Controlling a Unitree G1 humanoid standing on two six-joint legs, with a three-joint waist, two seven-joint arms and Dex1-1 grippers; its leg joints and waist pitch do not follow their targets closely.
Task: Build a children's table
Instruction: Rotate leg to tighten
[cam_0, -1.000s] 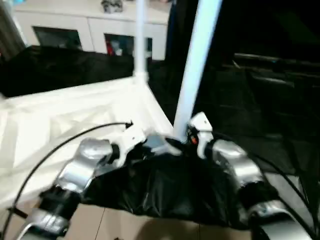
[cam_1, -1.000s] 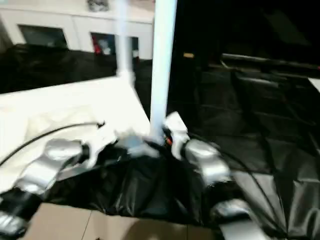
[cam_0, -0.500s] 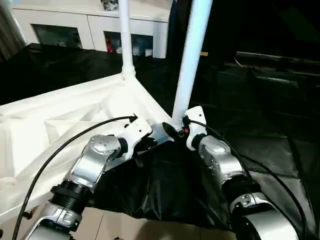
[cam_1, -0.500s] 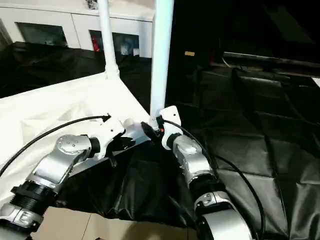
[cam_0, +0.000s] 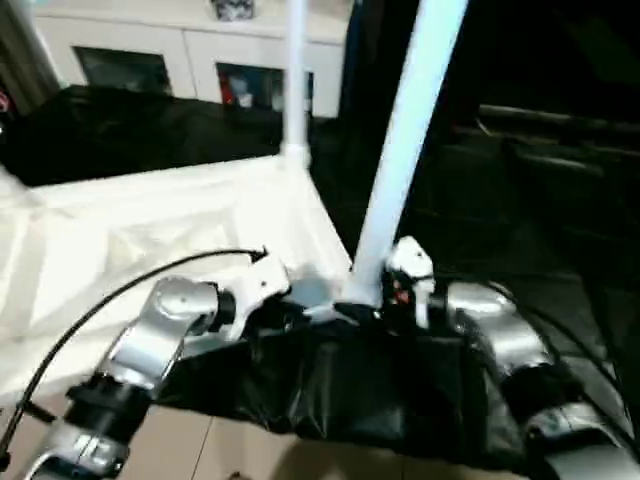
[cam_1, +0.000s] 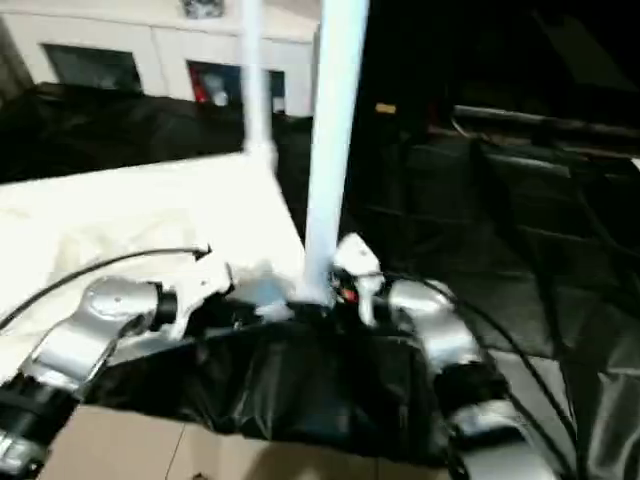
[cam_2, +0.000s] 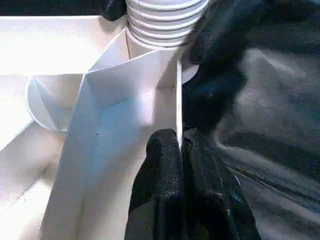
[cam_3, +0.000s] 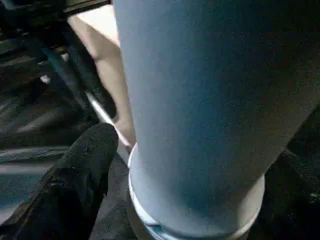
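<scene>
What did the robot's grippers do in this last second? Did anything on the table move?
Not much changed. The right gripper stayed around the base of the near leg, with its black fingers on either side of the tube. The left gripper stayed shut, pinching the edge wall of the upside-down tabletop. Both legs still stand upright in their corner sockets, the far leg too. Mostly the camera itself shifted.

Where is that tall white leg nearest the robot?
The near leg stands in the tabletop's near corner socket, just ahead of the right gripper.
</scene>
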